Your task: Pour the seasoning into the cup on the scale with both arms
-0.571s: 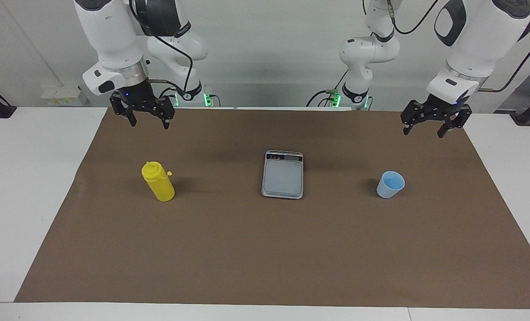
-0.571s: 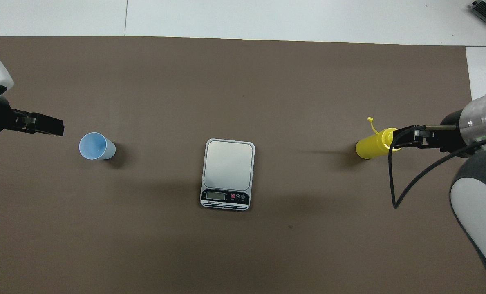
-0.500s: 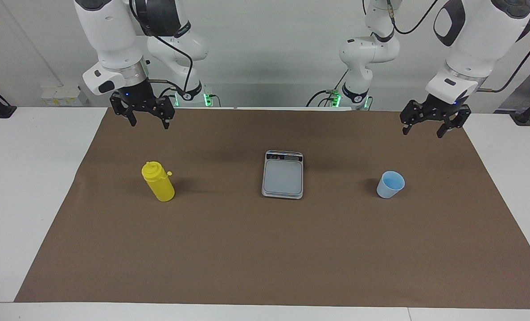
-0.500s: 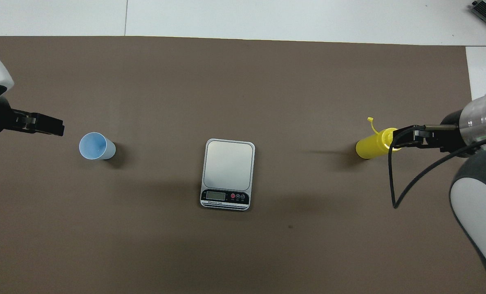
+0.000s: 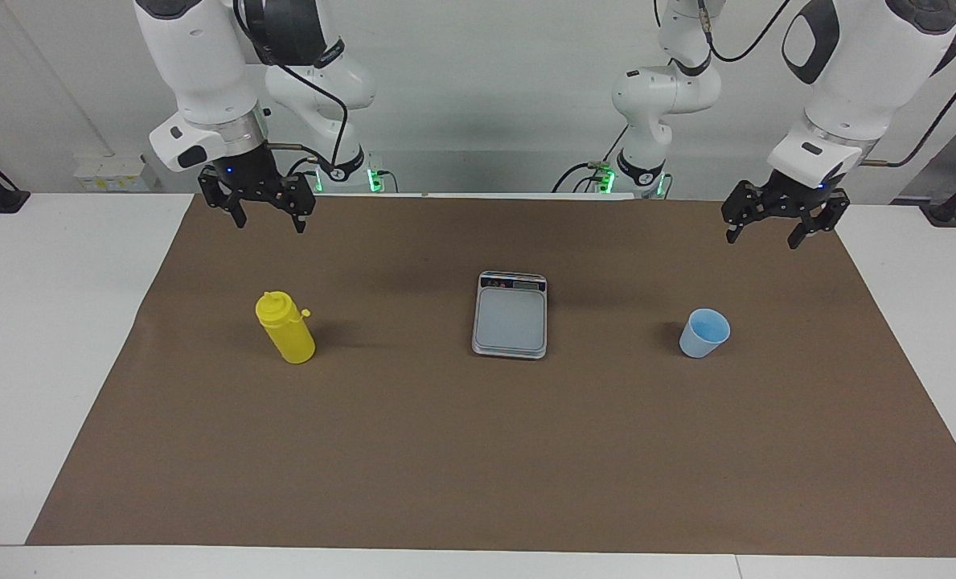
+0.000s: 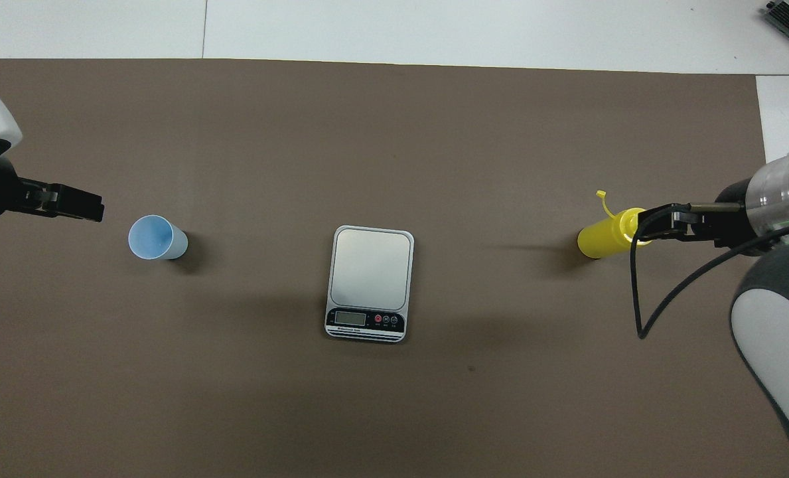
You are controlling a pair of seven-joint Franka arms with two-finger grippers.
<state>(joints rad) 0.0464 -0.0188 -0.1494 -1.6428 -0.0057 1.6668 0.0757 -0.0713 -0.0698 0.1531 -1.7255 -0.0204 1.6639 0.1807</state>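
- Scale (image 5: pixel 510 314): lies flat at the middle of the brown mat (image 5: pixel 478 450); long axis runs toward and away from the robots, display strip at the end nearer the robots; platform bare.
- Bottle (image 5: pixel 285 327): stands upright on the mat, level with the scale, toward the right arm's end of the table and well apart from the scale; long axis vertical, cap up, tethered tip cover sticking out on the scale's side and slightly away from the robots.
- Cup (image 5: pixel 704 332): stands upright, mouth up, level with the scale, toward the left arm's end of the table and well apart from the scale.
- Right gripper (image 5: pixel 268 217): hangs in the air over the mat, about as near the robots as the bottle, fingers pointing down and spread apart, holding nothing.
- Left gripper (image 5: pixel 764 230): hangs in the air over the mat, no nearer the robots than the cup, fingers pointing down and spread apart, holding nothing.
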